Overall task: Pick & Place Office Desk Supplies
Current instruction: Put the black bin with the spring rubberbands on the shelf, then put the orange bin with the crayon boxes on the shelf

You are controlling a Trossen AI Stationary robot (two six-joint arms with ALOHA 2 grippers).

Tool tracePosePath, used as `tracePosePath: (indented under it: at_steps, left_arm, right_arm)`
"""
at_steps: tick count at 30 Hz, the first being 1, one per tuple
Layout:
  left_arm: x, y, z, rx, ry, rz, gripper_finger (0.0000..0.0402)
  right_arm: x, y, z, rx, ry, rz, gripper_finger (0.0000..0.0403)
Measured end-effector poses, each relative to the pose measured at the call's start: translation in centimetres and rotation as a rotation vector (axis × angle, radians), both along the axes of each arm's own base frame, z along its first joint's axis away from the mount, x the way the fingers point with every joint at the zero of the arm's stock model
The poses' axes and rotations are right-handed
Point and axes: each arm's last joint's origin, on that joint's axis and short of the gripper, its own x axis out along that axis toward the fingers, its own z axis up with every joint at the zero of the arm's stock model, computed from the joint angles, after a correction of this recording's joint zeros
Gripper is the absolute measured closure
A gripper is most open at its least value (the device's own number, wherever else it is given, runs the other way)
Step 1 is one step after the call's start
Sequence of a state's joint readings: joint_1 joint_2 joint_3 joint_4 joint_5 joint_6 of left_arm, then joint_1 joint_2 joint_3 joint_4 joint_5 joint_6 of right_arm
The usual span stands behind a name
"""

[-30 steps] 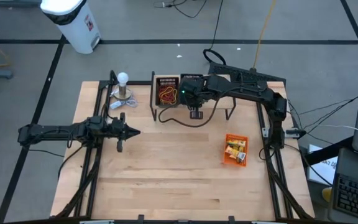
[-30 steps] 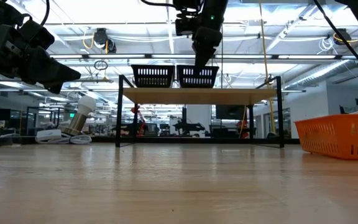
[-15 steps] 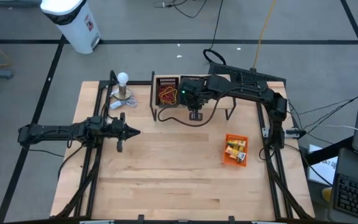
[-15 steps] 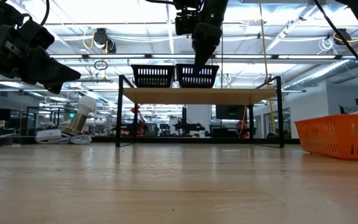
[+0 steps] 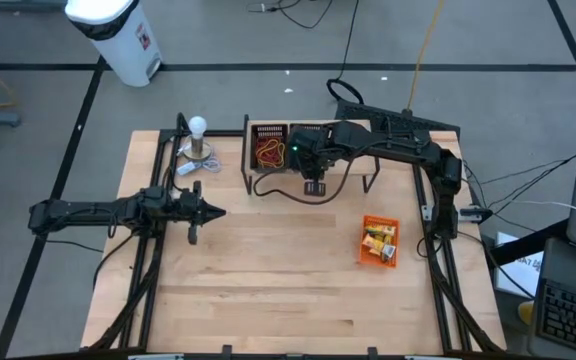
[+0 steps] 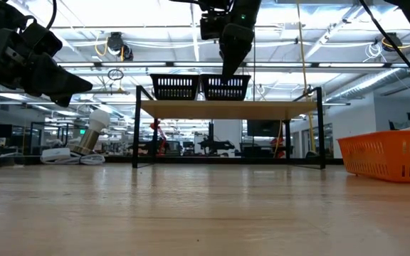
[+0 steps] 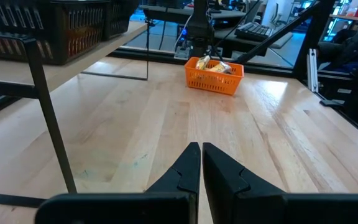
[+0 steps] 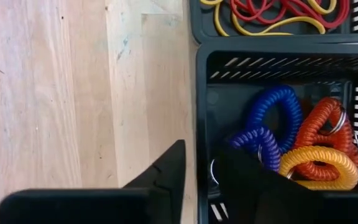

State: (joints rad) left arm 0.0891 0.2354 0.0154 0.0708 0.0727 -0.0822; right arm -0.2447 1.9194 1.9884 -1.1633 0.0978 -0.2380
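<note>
Two black baskets stand side by side on a raised shelf (image 6: pixel 226 109). One basket (image 8: pixel 278 59) holds coiled loops: blue (image 8: pixel 278 109), purple (image 8: pixel 257 140), orange (image 8: pixel 325 134) and yellow (image 8: pixel 319 165). The other (image 5: pixel 268 148) holds thin red and yellow bands (image 8: pixel 272 15). My right gripper (image 8: pixel 199 168) hangs open over the coil basket's edge, slanting down, with the basket wall showing in its gap. An orange basket (image 5: pixel 379 241) with yellow packets sits on the table at the right. My left gripper (image 7: pixel 201 155) waits shut at the table's left, pointing level.
A white ball-topped stand (image 5: pixel 199 140) is at the far left of the table, beside the shelf. The shelf's thin black legs (image 6: pixel 138 128) stand on the tabletop. Bare wood stretches across the near half of the table (image 5: pixel 268 290).
</note>
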Motion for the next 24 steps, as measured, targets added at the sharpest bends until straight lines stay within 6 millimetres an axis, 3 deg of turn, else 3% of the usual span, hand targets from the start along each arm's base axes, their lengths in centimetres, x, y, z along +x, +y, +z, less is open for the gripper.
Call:
tracePosePath:
  at_steps: [9,18,21,24]
  left_arm:
    - [0.0,0.0,0.0,-0.005,0.000,0.001,0.0380]
    - [0.0,0.0,0.0,-0.005,0.000,0.002,0.0380]
    - [0.0,0.0,0.0,-0.004,0.000,0.002,0.0380]
    - [0.0,0.0,0.0,-0.001,0.000,0.002,0.0380]
  right_arm:
    - [0.0,0.0,0.0,-0.001,-0.001,-0.008,0.0273]
    - [-1.4,0.4,1.9,-0.015,-0.025,0.007,0.0230]
    - [-2.5,0.6,3.1,-0.021,-0.044,0.008,0.0221]
    - [-4.4,1.0,5.6,-0.040,-0.117,0.011,0.0221]
